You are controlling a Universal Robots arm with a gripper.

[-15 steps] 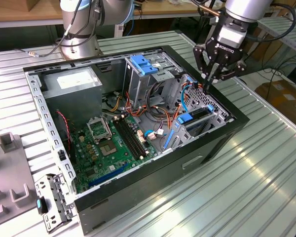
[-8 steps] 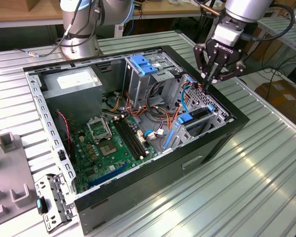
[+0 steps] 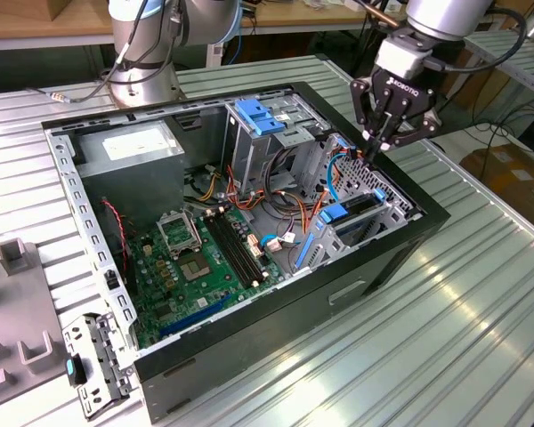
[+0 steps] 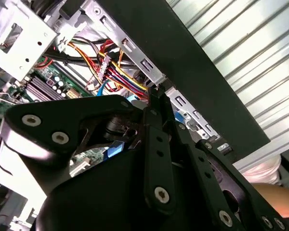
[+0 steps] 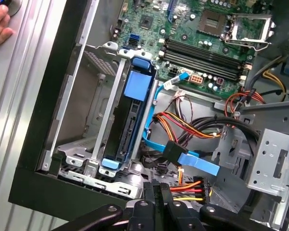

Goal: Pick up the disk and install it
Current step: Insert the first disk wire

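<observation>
The disk [image 5: 129, 122] stands on edge in its bay at the computer case's [image 3: 365, 267] corner, apparently seated already. My gripper [image 3: 380, 142] hangs just above that corner, jaws pressed together, holding nothing; little seems left.

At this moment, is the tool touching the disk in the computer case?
Apart. In the first wrist view, the tool is above the case edge, and bare metal and cables lie between it and the disk standing in its bay.
</observation>
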